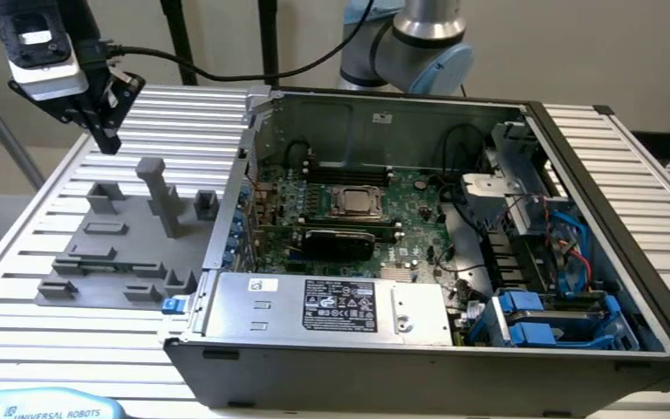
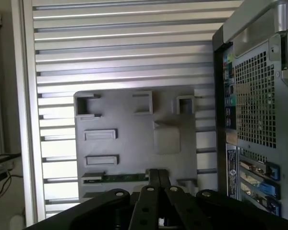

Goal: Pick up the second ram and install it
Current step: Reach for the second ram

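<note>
- The gripper point(image 1: 107, 138) hangs above the far edge of the grey fixture plate point(image 1: 91, 262), well clear of its surface.
- Its 2 fingers point(image 2: 153, 178) sit pressed together with nothing held between them.
- The second ram point(image 2: 117, 178) stands on its long edge in a slot at one edge of the fixture plate. In the wrist view, 1 end runs behind the fingertips.
- 1 tall grey post point(image 1: 156, 194) stands upright on the fixture plate.
- The open computer case point(image 1: 405, 113) stands just beside the fixture plate, on the exterior view's right, with the motherboard point(image 1: 417, 188) exposed.
</note>
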`<state>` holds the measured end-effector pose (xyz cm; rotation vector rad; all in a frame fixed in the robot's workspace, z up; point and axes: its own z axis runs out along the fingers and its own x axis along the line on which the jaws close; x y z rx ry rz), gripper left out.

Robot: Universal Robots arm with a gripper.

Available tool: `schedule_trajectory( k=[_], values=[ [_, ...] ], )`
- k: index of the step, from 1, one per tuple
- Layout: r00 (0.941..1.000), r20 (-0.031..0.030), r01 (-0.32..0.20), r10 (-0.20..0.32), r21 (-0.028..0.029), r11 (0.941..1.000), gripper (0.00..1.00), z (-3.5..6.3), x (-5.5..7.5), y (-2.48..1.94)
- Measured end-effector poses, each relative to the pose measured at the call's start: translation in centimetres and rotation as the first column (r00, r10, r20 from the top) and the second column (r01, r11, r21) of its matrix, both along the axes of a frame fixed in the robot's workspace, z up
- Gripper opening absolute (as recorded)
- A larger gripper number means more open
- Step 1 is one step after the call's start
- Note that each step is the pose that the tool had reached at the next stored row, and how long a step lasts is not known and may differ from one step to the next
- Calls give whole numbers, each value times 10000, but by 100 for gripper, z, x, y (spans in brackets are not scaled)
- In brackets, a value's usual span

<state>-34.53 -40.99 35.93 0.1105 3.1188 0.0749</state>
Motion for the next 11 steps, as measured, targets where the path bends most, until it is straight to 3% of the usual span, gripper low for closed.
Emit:
schedule_trajectory(
  k=[11],
  values=[
    [10000,-81,-1,1,-2,10000,11,-92,-251,-123]
  ],
)
